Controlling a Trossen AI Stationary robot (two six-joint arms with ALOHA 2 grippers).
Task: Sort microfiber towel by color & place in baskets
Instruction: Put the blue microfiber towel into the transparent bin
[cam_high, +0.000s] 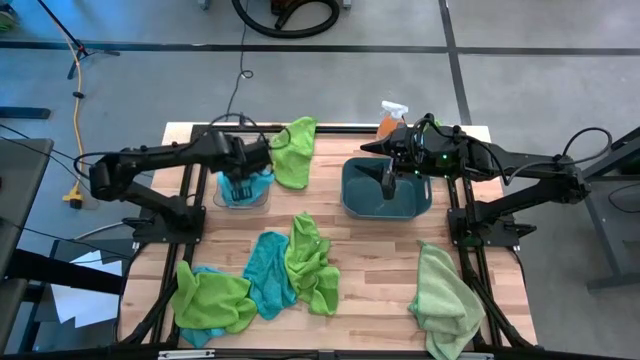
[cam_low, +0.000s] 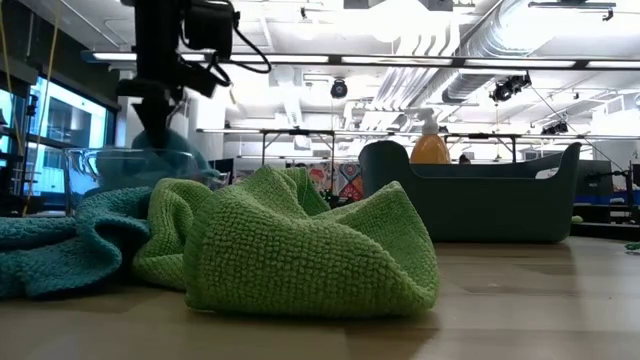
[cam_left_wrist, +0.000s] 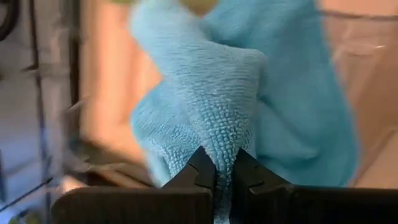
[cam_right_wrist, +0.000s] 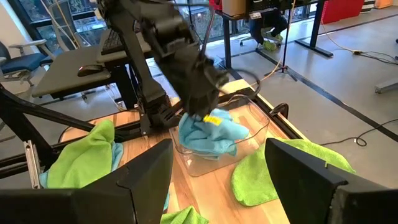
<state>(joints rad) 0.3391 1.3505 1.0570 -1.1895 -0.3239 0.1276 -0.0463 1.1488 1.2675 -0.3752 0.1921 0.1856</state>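
My left gripper (cam_high: 240, 182) points down into the small clear bin (cam_high: 262, 200) and is shut on a blue towel (cam_left_wrist: 292, 106) that fills the bin. My right gripper (cam_high: 388, 180) hangs open over the dark teal tub (cam_high: 420, 205) and touches nothing. In the right wrist view its fingers (cam_right_wrist: 143, 180) stand wide apart. Loose towels lie on the table: green (cam_high: 293, 150) beside the clear bin, green (cam_high: 210, 298), blue (cam_high: 268, 270) and green (cam_high: 312, 262) nearer the front, and light green (cam_high: 445, 300) at the right. My left gripper (cam_left_wrist: 224, 177) pinches a raised fold of the blue towel (cam_left_wrist: 222, 146) between its two fingertips, coming from above and pointing down. The rest of the towel bunches below and around the fingers inside the clear bin (cam_right_wrist: 255, 134). One layer or several, I cannot tell.
An orange spray bottle (cam_high: 390, 120) stands behind the tub at the far edge. In the low view a green towel (cam_low: 300, 250) and a teal one (cam_low: 60, 250) lie close in front, with the tub (cam_low: 480, 200) behind. Bare wood lies between the bins and the towels in front.
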